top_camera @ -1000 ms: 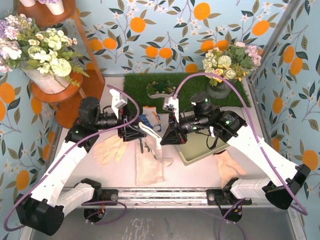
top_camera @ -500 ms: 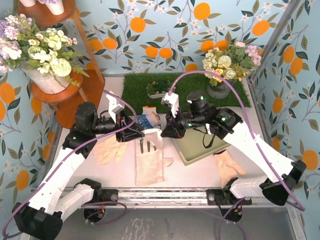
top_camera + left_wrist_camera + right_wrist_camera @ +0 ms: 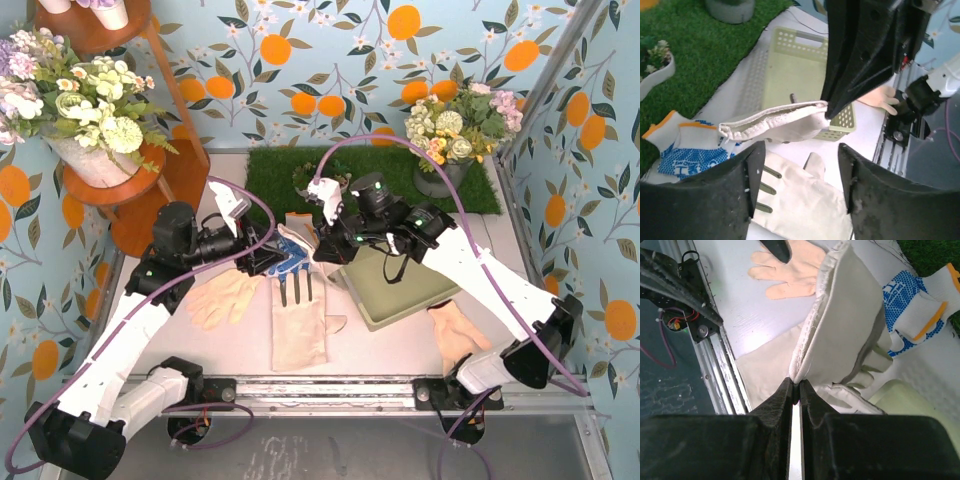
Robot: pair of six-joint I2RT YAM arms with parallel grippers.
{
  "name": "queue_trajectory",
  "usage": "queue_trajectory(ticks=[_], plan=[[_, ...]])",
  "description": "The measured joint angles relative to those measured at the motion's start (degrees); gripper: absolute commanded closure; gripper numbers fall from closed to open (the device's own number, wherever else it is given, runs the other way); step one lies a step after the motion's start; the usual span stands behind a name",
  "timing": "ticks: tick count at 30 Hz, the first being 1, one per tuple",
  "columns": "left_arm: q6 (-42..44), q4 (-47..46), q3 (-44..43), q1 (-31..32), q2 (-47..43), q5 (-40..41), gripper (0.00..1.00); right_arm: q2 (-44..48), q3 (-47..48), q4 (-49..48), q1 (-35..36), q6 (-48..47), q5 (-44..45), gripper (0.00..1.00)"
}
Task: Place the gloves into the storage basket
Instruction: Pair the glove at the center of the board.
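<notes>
The right gripper (image 3: 796, 386) is clenched on the stitched cuff hem of a cream work glove (image 3: 840, 325) (grey towards the fingers). The glove hangs limp, lifted off the table by the left edge of the pale green storage basket (image 3: 400, 295). The left gripper (image 3: 800, 150) stands released, grasping nothing.

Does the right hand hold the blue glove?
No, the right hand pinches the cuff edge of the cream glove; the blue glove lies free behind it.
</notes>
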State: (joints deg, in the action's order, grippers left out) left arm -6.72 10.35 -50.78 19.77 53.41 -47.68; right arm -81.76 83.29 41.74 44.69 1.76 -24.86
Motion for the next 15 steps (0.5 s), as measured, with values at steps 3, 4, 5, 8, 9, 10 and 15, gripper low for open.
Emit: queue_trajectory(ticks=[3,4,5,8,9,10,15], plan=[[2.47,1.11,-0.52,0.00,0.07,3.58,0.16,-1.55,1.44,0.46,0.15,-1.40,-0.52,1.00],[3.43,1.51,-0.76,0.00,0.04,4.74,0.15,-1.95,1.84,0.74,0.15,-1.73,-0.81,1.00],[4.50,1.77,-0.94,0.00,0.00,5.92,0.13,-2.25,2.29,1.18,0.15,-2.12,-1.18,1.00],[8.20,2.54,-1.03,0.00,-0.70,8.09,0.10,-2.45,3.10,2.49,0.31,-3.13,-2.40,1.00],[9.64,2.80,-1.03,0.00,-0.98,8.26,0.09,-2.45,3.32,2.78,0.37,-3.32,-2.91,1.00],[11.06,2.95,-1.03,0.07,-1.29,8.33,0.08,-2.45,3.54,3.08,0.37,-3.52,-3.50,1.00],[18.23,3.21,-1.03,2.43,-3.37,9.14,0.06,-2.45,4.00,4.96,0.42,-4.44,-6.29,1.00]])
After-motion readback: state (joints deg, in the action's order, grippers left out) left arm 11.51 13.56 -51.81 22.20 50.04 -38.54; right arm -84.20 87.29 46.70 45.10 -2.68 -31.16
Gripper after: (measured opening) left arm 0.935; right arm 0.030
